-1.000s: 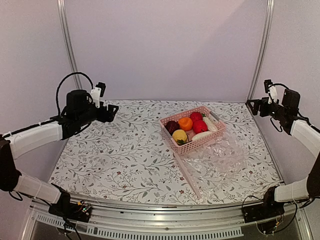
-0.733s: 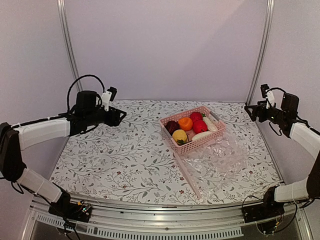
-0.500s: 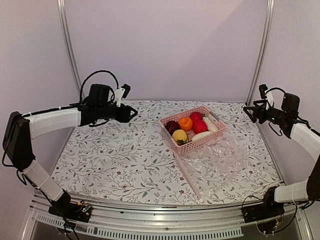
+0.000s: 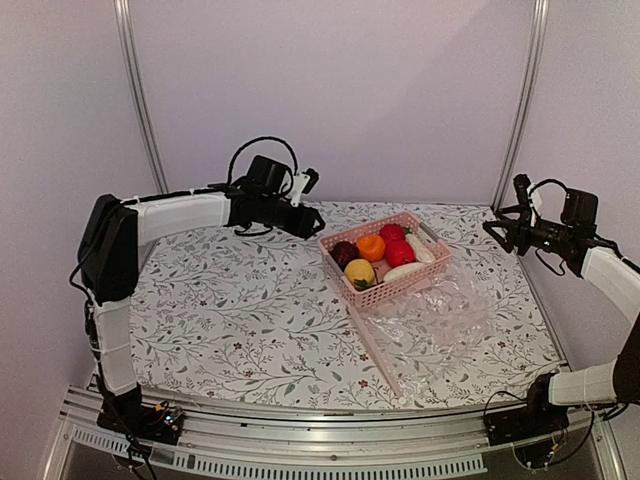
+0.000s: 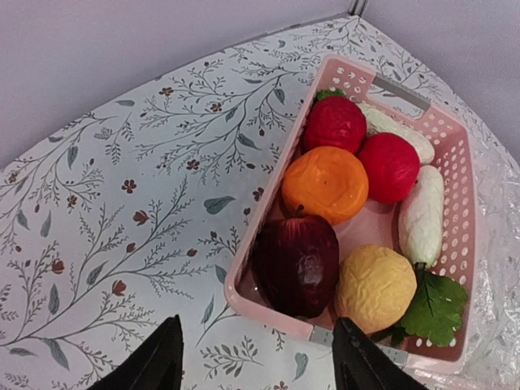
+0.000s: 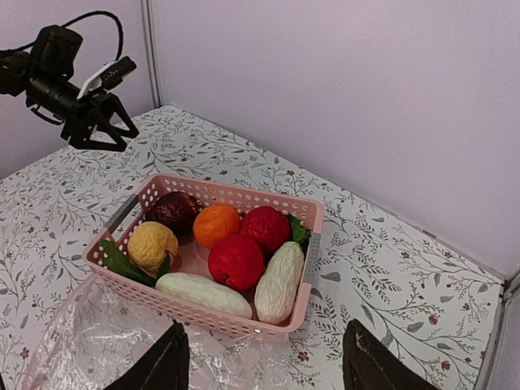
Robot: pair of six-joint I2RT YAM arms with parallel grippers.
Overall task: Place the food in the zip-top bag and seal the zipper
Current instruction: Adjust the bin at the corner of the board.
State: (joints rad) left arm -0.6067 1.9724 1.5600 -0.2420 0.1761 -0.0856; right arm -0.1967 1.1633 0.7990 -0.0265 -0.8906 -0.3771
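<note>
Wears white shells over black joints on left arm and right arm. Carries looping black cables above the wrists. Ends in black tapered fingers.

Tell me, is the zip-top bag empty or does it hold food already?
Empty. The zip-top bag lies flat and clear, with nothing visible inside; the food sits in the pink basket.

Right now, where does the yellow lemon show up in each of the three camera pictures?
Top view: the lemon sits in the basket's near-left corner, around the middle.
Left wrist view: lemon at lower right.
Right wrist view: lemon left of centre, at the basket's left end.
Shared landmark: the dark maroon fruit beside it in all three.
</note>
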